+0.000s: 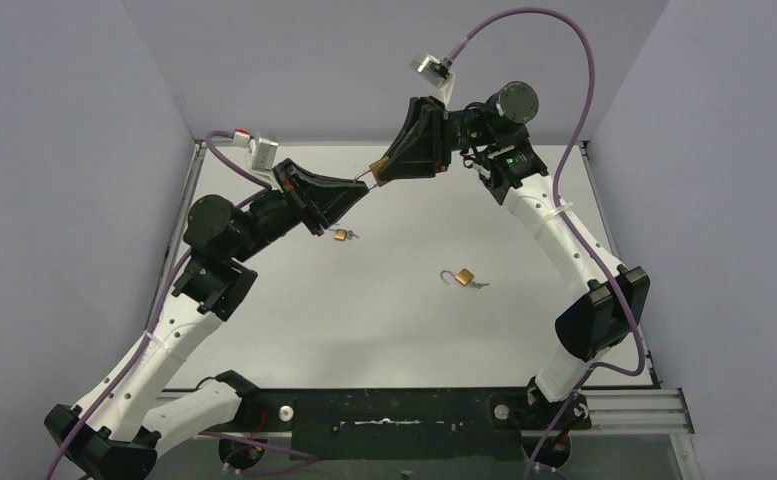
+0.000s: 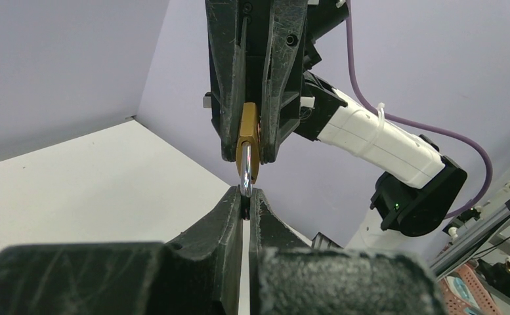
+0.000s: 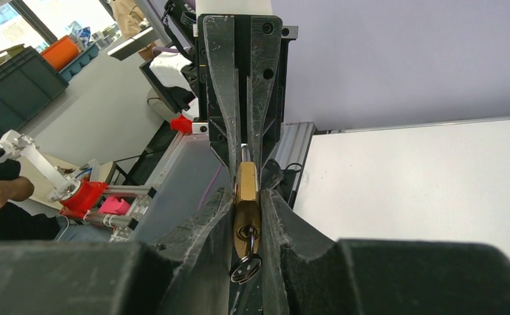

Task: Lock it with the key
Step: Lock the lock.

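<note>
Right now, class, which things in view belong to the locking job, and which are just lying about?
In the job:
brass padlock, held in the right end effector
the key in its keyhole
its shackle, pinched by the left end effector

Lying about:
open padlock on the table
second padlock, left of it

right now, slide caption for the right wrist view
Right gripper clamps brass padlock, key inserted; left gripper pinches its shackle.
</note>
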`<control>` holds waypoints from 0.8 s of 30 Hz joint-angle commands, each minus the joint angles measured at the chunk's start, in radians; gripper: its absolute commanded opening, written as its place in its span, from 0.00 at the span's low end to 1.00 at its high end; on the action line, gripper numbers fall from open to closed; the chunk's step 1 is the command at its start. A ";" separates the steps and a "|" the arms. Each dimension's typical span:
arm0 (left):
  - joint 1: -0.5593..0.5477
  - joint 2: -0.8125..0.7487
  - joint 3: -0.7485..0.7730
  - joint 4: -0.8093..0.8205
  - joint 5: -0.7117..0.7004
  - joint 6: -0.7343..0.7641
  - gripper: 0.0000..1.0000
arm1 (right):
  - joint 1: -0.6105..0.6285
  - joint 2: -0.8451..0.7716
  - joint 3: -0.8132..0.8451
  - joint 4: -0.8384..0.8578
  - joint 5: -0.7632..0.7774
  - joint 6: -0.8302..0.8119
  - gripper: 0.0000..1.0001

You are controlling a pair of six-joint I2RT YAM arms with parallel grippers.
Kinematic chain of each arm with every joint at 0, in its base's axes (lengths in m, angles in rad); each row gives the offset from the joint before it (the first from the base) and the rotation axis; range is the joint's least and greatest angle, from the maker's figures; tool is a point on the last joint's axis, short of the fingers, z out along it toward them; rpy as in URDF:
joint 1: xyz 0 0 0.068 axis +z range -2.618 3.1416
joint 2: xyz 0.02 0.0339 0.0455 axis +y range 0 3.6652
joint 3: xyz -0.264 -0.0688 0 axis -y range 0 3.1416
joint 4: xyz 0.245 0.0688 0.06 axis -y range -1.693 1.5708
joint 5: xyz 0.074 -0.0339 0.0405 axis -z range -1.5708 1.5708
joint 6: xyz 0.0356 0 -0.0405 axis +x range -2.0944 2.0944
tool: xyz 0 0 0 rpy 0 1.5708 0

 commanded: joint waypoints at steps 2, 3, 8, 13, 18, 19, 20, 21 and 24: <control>-0.027 0.008 0.022 0.028 0.109 -0.024 0.00 | -0.009 -0.030 0.038 0.002 0.156 -0.061 0.00; -0.029 0.012 0.024 0.031 0.108 -0.023 0.00 | -0.004 -0.031 0.037 -0.006 0.157 -0.069 0.00; -0.029 0.023 0.035 0.030 0.094 -0.008 0.00 | 0.023 -0.033 0.037 -0.075 0.169 -0.131 0.00; -0.031 0.046 0.039 0.066 0.094 -0.028 0.00 | 0.048 -0.025 0.042 -0.096 0.183 -0.153 0.00; -0.044 0.068 0.050 0.084 0.082 -0.029 0.00 | 0.075 -0.017 0.062 -0.133 0.196 -0.183 0.00; -0.044 0.071 0.052 0.085 0.081 -0.027 0.00 | 0.081 -0.015 0.064 -0.134 0.198 -0.183 0.00; -0.044 0.074 0.054 0.084 0.079 -0.025 0.00 | 0.087 -0.014 0.065 -0.134 0.202 -0.184 0.00; -0.044 0.076 0.055 0.086 0.074 -0.023 0.00 | 0.092 -0.012 0.066 -0.134 0.204 -0.182 0.00; -0.044 0.087 0.059 0.103 0.062 -0.024 0.00 | 0.116 -0.007 0.063 -0.134 0.214 -0.184 0.00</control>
